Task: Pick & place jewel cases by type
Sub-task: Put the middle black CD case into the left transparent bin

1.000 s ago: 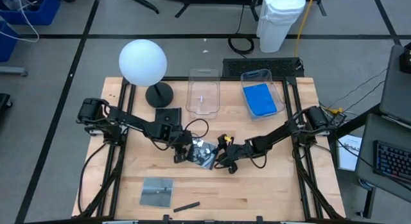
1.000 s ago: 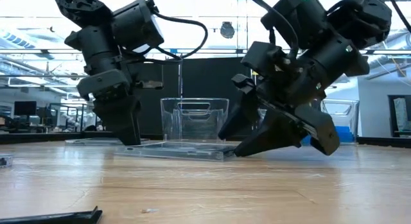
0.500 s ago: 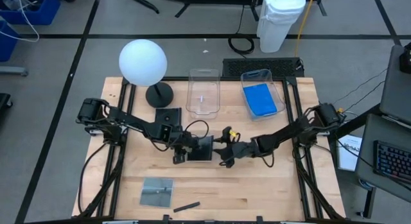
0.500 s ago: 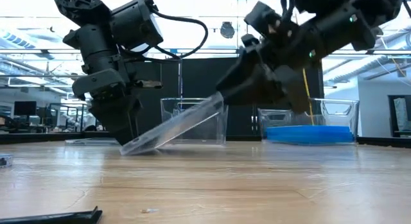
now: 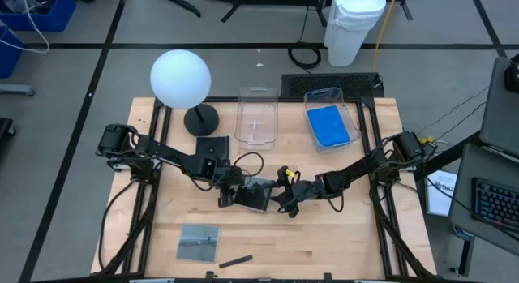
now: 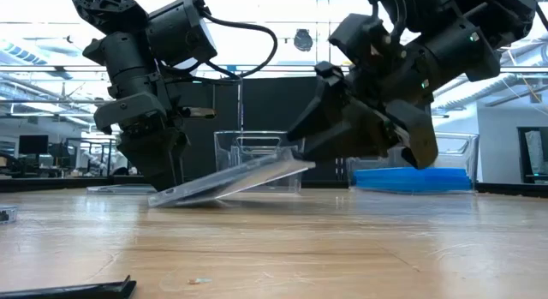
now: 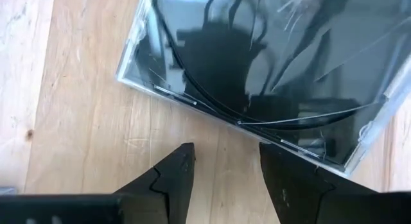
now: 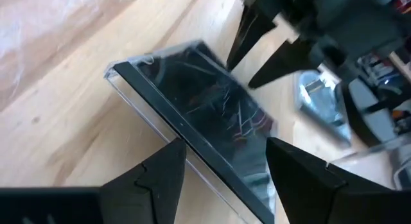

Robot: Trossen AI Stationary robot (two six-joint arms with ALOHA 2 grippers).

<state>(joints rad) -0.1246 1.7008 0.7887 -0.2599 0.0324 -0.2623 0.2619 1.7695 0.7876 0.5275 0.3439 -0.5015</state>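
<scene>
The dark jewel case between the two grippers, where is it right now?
In the high view, the dark jewel case sits mid-table between the left gripper and right gripper; the low view shows it tilted, left edge on the table.

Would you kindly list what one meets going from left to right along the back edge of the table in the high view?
White globe lamp → empty clear tub → clear tub holding a blue jewel case.
</scene>
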